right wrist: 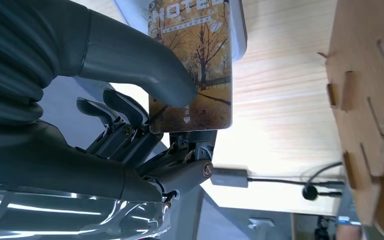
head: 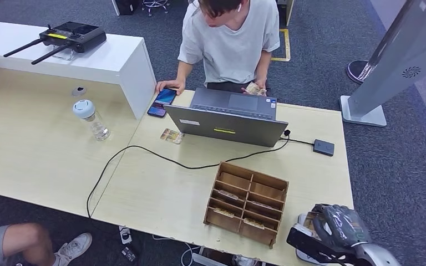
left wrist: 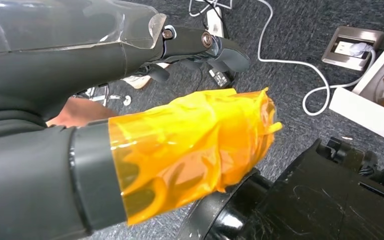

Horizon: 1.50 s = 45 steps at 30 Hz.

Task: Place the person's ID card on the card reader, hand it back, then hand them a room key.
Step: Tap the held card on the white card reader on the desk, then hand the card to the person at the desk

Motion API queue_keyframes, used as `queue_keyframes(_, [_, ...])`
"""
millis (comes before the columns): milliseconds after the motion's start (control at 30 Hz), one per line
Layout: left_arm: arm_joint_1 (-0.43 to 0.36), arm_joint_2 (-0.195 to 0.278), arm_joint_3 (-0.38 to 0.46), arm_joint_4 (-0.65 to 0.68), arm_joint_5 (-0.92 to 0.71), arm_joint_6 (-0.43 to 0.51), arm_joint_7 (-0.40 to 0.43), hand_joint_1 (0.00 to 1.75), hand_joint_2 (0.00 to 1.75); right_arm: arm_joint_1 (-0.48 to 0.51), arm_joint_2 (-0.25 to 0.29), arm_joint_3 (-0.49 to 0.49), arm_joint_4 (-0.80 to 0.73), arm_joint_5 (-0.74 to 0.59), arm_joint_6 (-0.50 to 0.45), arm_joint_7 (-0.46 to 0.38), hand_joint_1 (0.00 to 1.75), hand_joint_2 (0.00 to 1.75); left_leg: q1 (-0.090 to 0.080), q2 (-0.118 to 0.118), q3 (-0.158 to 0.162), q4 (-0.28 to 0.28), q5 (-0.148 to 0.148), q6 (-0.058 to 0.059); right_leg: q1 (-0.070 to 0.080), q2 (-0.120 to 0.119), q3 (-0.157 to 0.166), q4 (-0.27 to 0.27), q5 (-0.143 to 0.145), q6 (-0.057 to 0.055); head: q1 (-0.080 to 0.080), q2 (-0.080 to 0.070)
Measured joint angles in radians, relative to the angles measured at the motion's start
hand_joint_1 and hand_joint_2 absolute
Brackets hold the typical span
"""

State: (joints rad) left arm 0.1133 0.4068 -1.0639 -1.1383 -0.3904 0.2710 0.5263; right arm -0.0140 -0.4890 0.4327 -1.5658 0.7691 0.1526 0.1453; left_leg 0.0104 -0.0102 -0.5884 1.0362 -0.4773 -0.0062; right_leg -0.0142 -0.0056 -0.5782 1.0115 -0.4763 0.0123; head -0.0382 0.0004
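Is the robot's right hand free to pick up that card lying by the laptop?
Probably not as things stand: the right hand already pinches a hotel key card, and the loose card lies across the table beyond the wooden card box.

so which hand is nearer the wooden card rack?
Right. The right hand sits just beside the wooden card rack, holding a hotel key card; the left hand hangs over the floor.
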Motion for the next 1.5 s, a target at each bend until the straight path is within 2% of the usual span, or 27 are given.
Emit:
queue_keyframes(233, [0.009, 0.001, 0.0, -0.006, 0.009, 0.012, 0.014, 0.0, 0.0, 0.019, -0.04, -0.014, -0.074, -0.01, -0.022, -0.018, 1.75, 1.75, 0.0, 0.0, 0.0, 0.0, 0.0, 0.0, 0.0, 0.0, 0.0, 0.0, 0.0, 0.0, 0.0, 0.0])
queue_keyframes(467, [0.022, 0.001, 0.0, -0.028, 0.012, 0.023, 0.034, 0.0, 0.0, 0.042, -0.027, -0.037, -0.144, 0.015, -0.129, -0.1, 1.75, 1.75, 0.0, 0.0, 0.0, 0.0, 0.0, 0.0, 0.0, 0.0, 0.0, 0.0, 0.0, 0.0, 0.0, 0.0])
queue_keyframes(633, [0.023, 0.004, 0.0, -0.039, 0.015, 0.023, 0.036, 0.0, 0.0, 0.05, 0.027, -0.037, -0.178, 0.013, -0.188, -0.187, 1.75, 1.75, 0.0, 0.0, 0.0, 0.0, 0.0, 0.0, 0.001, 0.0, 0.0, 0.0, 0.0, 0.0, 0.0, 0.0])
queue_keyframes(800, [0.023, 0.009, 0.0, -0.044, 0.017, 0.023, 0.035, 0.0, 0.0, 0.05, 0.108, -0.035, -0.212, -0.003, -0.276, -0.309, 1.75, 1.75, 0.001, 0.0, 0.0, 0.0, 0.0, 0.0, 0.001, 0.0, 0.0, 0.0, 0.0, 0.0, 0.0, 0.0])
queue_keyframes(1033, [0.02, 0.01, -0.002, -0.044, 0.024, 0.024, 0.022, 0.0, 0.0, 0.04, 0.213, -0.032, -0.253, -0.023, -0.348, -0.401, 1.75, 1.75, 0.001, 0.0, 0.0, -0.001, 0.0, 0.0, 0.001, 0.0, 0.0, 0.0, 0.0, 0.0, 0.0, 0.0])
queue_keyframes(1200, [0.01, 0.008, -0.016, -0.044, 0.021, 0.029, 0.021, 0.0, 0.0, 0.013, 0.279, -0.029, -0.252, -0.034, -0.396, -0.428, 1.75, 1.75, 0.001, 0.0, 0.0, -0.001, 0.0, 0.0, 0.001, 0.0, 0.0, 0.0, 0.0, 0.0, 0.0, 0.0])
queue_keyframes(1500, [-0.033, 0.007, -0.05, -0.034, 0.015, 0.009, -0.012, 0.0, 0.0, -0.086, 0.375, -0.029, -0.191, -0.027, -0.488, -0.42, 1.75, 1.75, 0.001, 0.0, 0.0, 0.0, 0.0, 0.0, 0.001, 0.0, 0.0, 0.0, 0.0, 0.0, 0.0, 0.0])
